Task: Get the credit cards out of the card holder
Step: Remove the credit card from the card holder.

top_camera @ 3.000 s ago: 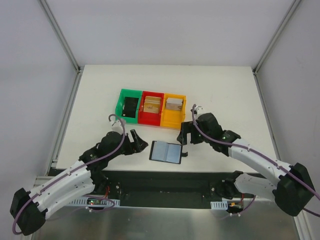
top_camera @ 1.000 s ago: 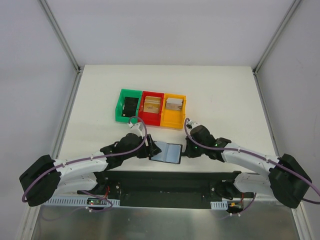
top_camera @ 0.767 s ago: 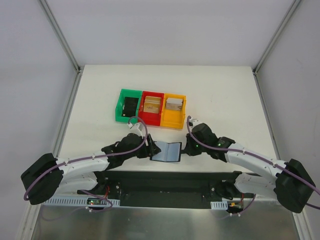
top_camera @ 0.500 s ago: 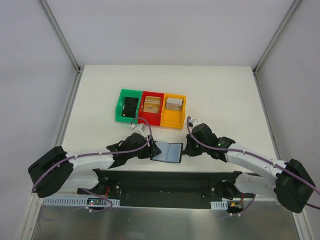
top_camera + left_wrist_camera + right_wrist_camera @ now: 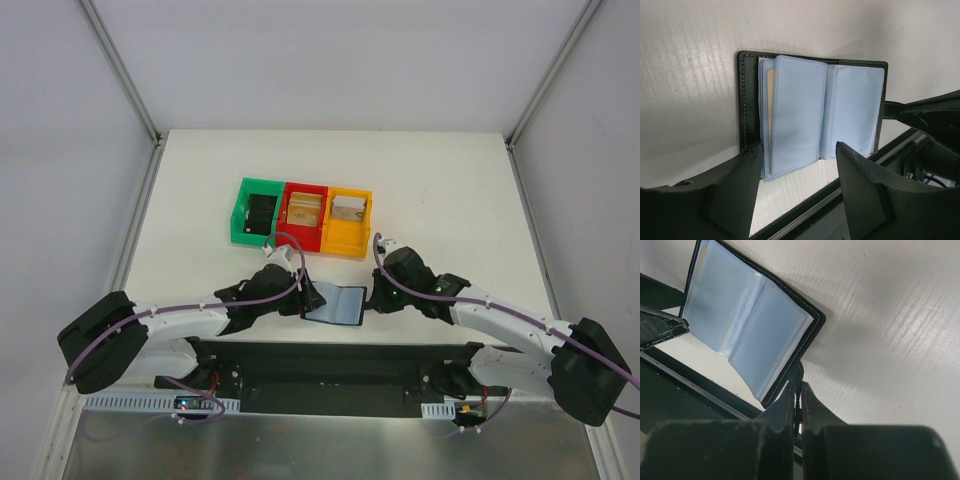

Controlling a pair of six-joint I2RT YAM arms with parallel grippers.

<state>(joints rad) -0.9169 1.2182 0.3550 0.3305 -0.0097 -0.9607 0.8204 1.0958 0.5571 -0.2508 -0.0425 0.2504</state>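
At the near edge of the surface (image 5: 450, 190), you have the card holder (image 5: 335, 303) lying open between the two arms. Your right pincer (image 5: 798, 382) is pinched shut on its right cover edge. Your left pincer (image 5: 799, 150) stands open, one finger on either side of the left sleeves (image 5: 795, 115), where a tan credit card (image 5: 770, 90) edge shows. Farther back, the green bin (image 5: 240, 212), red bin (image 5: 300, 238) and orange bin (image 5: 343, 244) sit side by side.

Both arms low, reaching inward along table's near edge. Left gripper (image 5: 799, 152) jaws spread apart; right gripper (image 5: 796, 386) jaws pressed together.
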